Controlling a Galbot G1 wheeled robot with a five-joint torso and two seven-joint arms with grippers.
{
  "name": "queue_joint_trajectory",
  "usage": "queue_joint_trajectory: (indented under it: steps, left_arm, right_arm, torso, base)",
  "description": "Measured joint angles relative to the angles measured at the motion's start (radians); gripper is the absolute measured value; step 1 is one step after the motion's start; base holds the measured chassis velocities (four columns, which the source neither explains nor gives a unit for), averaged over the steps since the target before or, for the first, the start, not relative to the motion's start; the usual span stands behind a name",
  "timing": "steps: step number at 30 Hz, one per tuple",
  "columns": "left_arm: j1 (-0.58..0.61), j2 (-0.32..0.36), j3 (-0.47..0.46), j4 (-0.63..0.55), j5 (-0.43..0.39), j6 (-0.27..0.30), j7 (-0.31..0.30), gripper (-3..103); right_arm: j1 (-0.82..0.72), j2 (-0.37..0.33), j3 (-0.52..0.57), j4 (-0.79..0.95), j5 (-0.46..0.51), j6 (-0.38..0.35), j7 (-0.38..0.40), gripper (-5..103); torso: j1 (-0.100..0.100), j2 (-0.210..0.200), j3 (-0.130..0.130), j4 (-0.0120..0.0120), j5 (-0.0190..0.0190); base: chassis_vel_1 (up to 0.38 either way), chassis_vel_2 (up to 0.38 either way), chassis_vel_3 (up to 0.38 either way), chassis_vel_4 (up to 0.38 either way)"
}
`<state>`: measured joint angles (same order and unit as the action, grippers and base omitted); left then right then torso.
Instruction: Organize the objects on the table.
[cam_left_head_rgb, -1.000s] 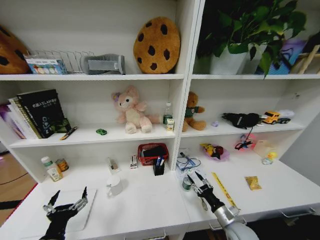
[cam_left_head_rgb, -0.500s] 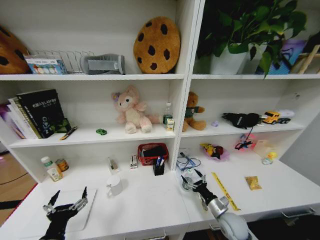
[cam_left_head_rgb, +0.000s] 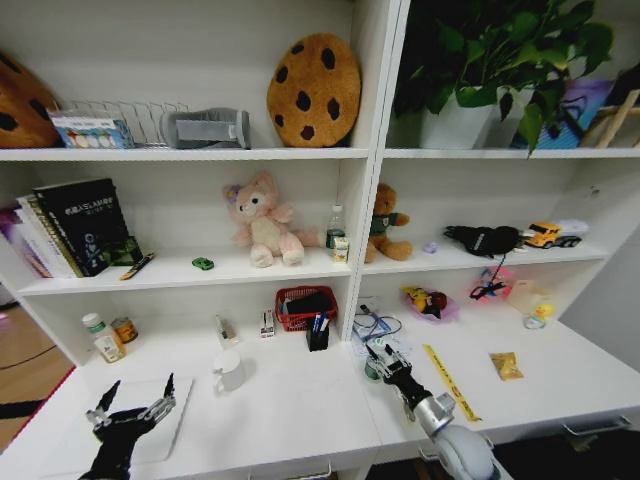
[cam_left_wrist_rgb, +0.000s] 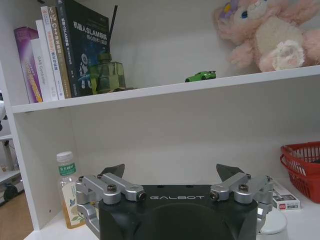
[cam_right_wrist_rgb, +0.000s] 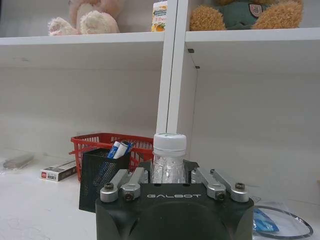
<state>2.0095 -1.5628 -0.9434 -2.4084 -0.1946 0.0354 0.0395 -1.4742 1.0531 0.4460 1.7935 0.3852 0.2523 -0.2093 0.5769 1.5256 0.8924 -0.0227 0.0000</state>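
Note:
My right gripper (cam_left_head_rgb: 386, 358) (cam_right_wrist_rgb: 169, 172) is low over the white table (cam_left_head_rgb: 300, 410), right of centre, its fingers shut on a small clear bottle with a white cap (cam_left_head_rgb: 372, 371) (cam_right_wrist_rgb: 169, 148). At the table's front left my left gripper (cam_left_head_rgb: 138, 398) (cam_left_wrist_rgb: 170, 172) hovers open and holds nothing, above the silver laptop (cam_left_head_rgb: 176, 425). The tiny green toy car (cam_left_head_rgb: 203, 264) (cam_left_wrist_rgb: 201, 76) rests on the lower shelf. A black pen (cam_left_head_rgb: 137, 266) lies on that shelf beside the books. A blue pen (cam_left_head_rgb: 318, 322) (cam_right_wrist_rgb: 120, 149) stands in a black mesh holder (cam_right_wrist_rgb: 102, 177).
A red basket (cam_left_head_rgb: 304, 307), a white mug (cam_left_head_rgb: 229, 370), a yellow ruler (cam_left_head_rgb: 447, 380), a snack packet (cam_left_head_rgb: 505, 366) and bottles at the left (cam_left_head_rgb: 104, 339) stand on the desk. Books (cam_left_head_rgb: 85, 225) and plush toys (cam_left_head_rgb: 263, 220) fill the shelf above.
My right gripper has moved forward and left to the small bottle, and its spread fingers have come together around it. The left arm has not moved.

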Motion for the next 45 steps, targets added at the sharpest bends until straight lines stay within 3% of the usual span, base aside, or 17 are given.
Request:
queue_joint_trajectory:
  steps: [5, 10, 13, 14, 16, 17, 19, 21, 22, 24, 26, 31, 34, 43, 45]
  left_arm:
    - [0.000, 0.000, 0.000, 0.000, 0.000, 0.000, 0.000, 100]
    - [0.000, 0.000, 0.000, 0.000, 0.000, 0.000, 0.000, 100]
    - [0.000, 0.000, 0.000, 0.000, 0.000, 0.000, 0.000, 100]
    - [0.000, 0.000, 0.000, 0.000, 0.000, 0.000, 0.000, 100]
    - [0.000, 0.000, 0.000, 0.000, 0.000, 0.000, 0.000, 100]
    - [0.000, 0.000, 0.000, 0.000, 0.000, 0.000, 0.000, 100]
    - [0.000, 0.000, 0.000, 0.000, 0.000, 0.000, 0.000, 100]
    - [0.000, 0.000, 0.000, 0.000, 0.000, 0.000, 0.000, 100]
    - [0.000, 0.000, 0.000, 0.000, 0.000, 0.000, 0.000, 100]
    - [0.000, 0.000, 0.000, 0.000, 0.000, 0.000, 0.000, 100]
    - [0.000, 0.000, 0.000, 0.000, 0.000, 0.000, 0.000, 100]
    - [0.000, 0.000, 0.000, 0.000, 0.000, 0.000, 0.000, 100]
    - [0.000, 0.000, 0.000, 0.000, 0.000, 0.000, 0.000, 100]
    - [0.000, 0.000, 0.000, 0.000, 0.000, 0.000, 0.000, 100]
    - [0.000, 0.000, 0.000, 0.000, 0.000, 0.000, 0.000, 100]
  right_arm:
    - [-0.056, -0.008, 0.044, 0.060, 0.013, 0.003, -0.006, 26]
    - [-0.265, -0.036, 0.151, 0.222, 0.065, 0.043, -0.026, 26]
    - [-0.477, 0.012, 0.235, 0.344, 0.068, 0.152, -0.063, 26]
    - [-0.477, 0.012, 0.235, 0.344, 0.068, 0.152, -0.063, 26]
    - [-0.652, 0.103, 0.276, 0.392, 0.019, 0.274, -0.095, 26]
    - [-0.652, 0.103, 0.276, 0.392, 0.019, 0.274, -0.095, 26]
    - [-0.775, 0.157, 0.282, 0.369, -0.013, 0.383, -0.139, 26]
    - [-0.804, 0.164, 0.278, 0.340, -0.018, 0.417, -0.157, 26]
    - [-0.830, 0.168, 0.272, 0.276, -0.030, 0.471, -0.184, 26]
    - [-0.837, 0.165, 0.273, 0.164, -0.054, 0.535, -0.209, 26]
    - [-0.831, 0.153, 0.269, 0.099, -0.060, 0.552, -0.211, 26]
    - [-0.730, 0.143, 0.243, -0.131, -0.077, 0.557, -0.209, 26]
    - [-0.570, 0.141, 0.232, -0.363, -0.139, 0.556, -0.210, 26]
    - [-0.496, 0.129, 0.222, -0.453, -0.153, 0.550, -0.210, 26]
    - [-0.409, 0.130, 0.215, -0.572, -0.179, 0.536, -0.209, 26]
  torso:
    - [0.000, 0.000, 0.000, 0.0001, 0.0002]
    - [0.000, 0.000, 0.000, -0.0001, 0.0000]
    - [0.000, 0.000, 0.000, 0.0002, -0.0003]
    - [0.000, 0.000, 0.000, 0.0002, -0.0003]
    - [0.000, 0.000, 0.000, -0.0002, 0.0000]
    - [0.000, 0.000, 0.000, -0.0002, 0.0000]
    - [0.000, 0.000, 0.000, -0.0003, -0.0008]
    - [0.000, 0.000, 0.000, -0.0004, -0.0009]
    - [0.000, 0.000, 0.000, -0.0004, -0.0002]
    - [0.000, 0.000, 0.000, -0.0002, 0.0003]
    - [0.000, 0.000, 0.000, -0.0002, 0.0000]
    - [0.000, 0.000, 0.000, -0.0002, 0.0002]
    - [0.000, 0.000, 0.000, 0.0001, 0.0008]
    - [0.000, 0.000, 0.000, 0.0005, 0.0003]
    - [0.000, 0.000, 0.000, 0.0002, 0.0000]
  base:
    - [0.000, 0.000, 0.000, 0.000]
    - [0.000, 0.000, 0.000, 0.000]
    - [0.000, 0.000, 0.000, 0.000]
    - [0.000, 0.000, 0.000, 0.000]
    - [0.000, 0.000, 0.000, 0.000]
    - [0.000, 0.000, 0.000, 0.000]
    - [0.000, 0.000, 0.000, 0.000]
    - [0.000, 0.000, 0.000, 0.000]
    - [0.000, 0.000, 0.000, 0.000]
    - [0.000, 0.000, 0.000, 0.000]
    - [0.000, 0.000, 0.000, 0.000]
    - [0.000, 0.000, 0.000, 0.000]
    - [0.000, 0.000, 0.000, 0.000]
    - [0.000, 0.000, 0.000, 0.000]
    - [0.000, 0.000, 0.000, 0.000]
